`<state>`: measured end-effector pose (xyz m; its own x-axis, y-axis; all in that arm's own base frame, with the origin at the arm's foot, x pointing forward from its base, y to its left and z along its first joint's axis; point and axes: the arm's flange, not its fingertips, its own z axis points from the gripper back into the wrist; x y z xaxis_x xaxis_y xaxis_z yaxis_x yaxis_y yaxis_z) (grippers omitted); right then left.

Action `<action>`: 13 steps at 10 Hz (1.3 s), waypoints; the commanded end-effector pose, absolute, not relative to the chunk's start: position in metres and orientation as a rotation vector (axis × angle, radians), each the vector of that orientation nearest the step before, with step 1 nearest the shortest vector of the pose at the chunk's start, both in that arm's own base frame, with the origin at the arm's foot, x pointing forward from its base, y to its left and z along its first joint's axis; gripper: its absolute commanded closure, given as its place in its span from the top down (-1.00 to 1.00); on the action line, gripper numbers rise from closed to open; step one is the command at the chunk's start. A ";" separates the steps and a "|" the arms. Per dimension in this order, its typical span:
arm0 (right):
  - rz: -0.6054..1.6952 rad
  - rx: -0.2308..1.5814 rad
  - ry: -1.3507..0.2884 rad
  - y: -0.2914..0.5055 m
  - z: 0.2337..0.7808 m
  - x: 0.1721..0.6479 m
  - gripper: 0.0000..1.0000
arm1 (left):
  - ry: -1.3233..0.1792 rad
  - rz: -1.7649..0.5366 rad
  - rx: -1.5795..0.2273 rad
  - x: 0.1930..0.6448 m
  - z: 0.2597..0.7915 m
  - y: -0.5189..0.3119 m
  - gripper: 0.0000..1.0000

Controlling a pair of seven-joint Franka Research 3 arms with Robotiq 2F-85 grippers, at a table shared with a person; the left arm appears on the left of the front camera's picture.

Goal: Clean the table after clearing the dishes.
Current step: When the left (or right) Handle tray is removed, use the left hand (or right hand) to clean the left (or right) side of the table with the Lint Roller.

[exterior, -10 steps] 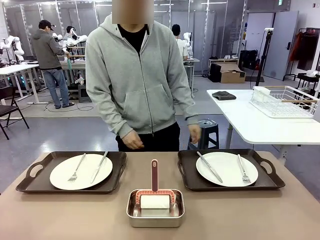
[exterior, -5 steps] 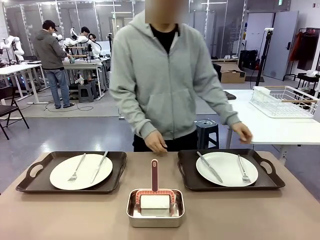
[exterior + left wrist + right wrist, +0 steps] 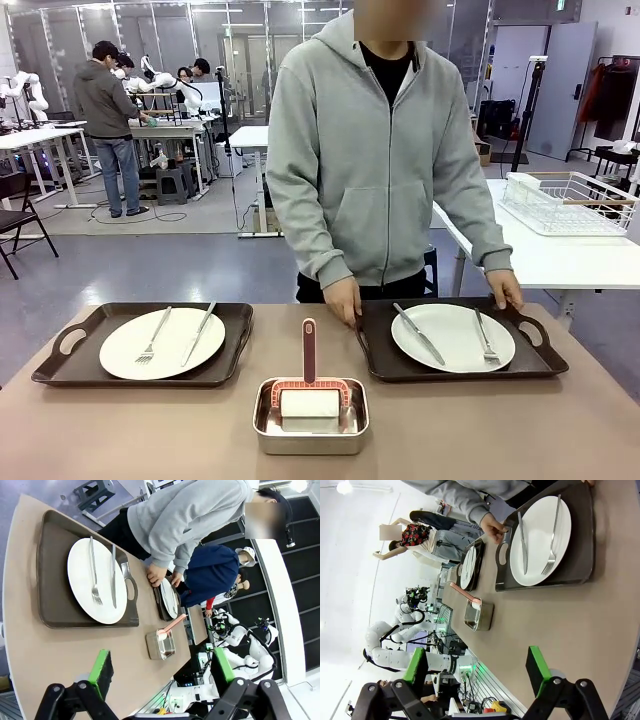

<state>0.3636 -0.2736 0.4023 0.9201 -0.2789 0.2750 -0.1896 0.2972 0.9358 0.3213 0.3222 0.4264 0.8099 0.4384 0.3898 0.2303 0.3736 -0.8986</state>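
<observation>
Your left gripper [image 3: 162, 667] hangs above the near side of the table [image 3: 60, 650] with its jaws wide apart and nothing between them. The left tray [image 3: 50, 580] lies beyond its fingers, toward one side and well apart from the pads. Your right gripper [image 3: 477, 667] is spread just as wide and is empty, with the right tray [image 3: 580, 555] farther out across the tan top and clear of the fingers. From the front, the two dark brown trays sit side by side at the table's far edge, their long axes running along that edge and their handles at the short ends. Each carries a round white plate. The left plate [image 3: 176, 345] holds the left fork [image 3: 152, 340] and left knife [image 3: 200, 333], both slanting away toward the person. On the right plate [image 3: 455, 335] the right knife [image 3: 420, 335] and right fork [image 3: 484, 338] lean the other way, the fork's tines toward the robot's side. The person's hand [image 3: 343, 300] rests at the right tray's inner far corner, and the other hand [image 3: 505, 290] at its outer far corner. Between the trays, nearer the robot, a small steel pan [image 3: 262, 420] holds a roller [image 3: 309, 350] whose pink handle points at the person.
</observation>
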 end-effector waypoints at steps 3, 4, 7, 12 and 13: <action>-0.061 1.281 -0.431 -0.274 0.404 0.361 1.00 | -0.657 0.140 -1.207 0.320 0.427 0.323 1.00; -0.061 1.281 -0.431 -0.274 0.404 0.361 1.00 | -0.657 0.140 -1.207 0.320 0.427 0.323 1.00; -0.061 1.281 -0.431 -0.274 0.404 0.361 1.00 | -0.657 0.140 -1.207 0.320 0.427 0.323 1.00; 0.277 0.994 -0.326 -0.204 0.505 0.435 1.00 | -0.657 0.140 -1.207 0.320 0.427 0.323 1.00; 0.382 0.879 -0.261 -0.162 0.530 0.458 1.00 | -0.657 0.140 -1.207 0.320 0.427 0.323 1.00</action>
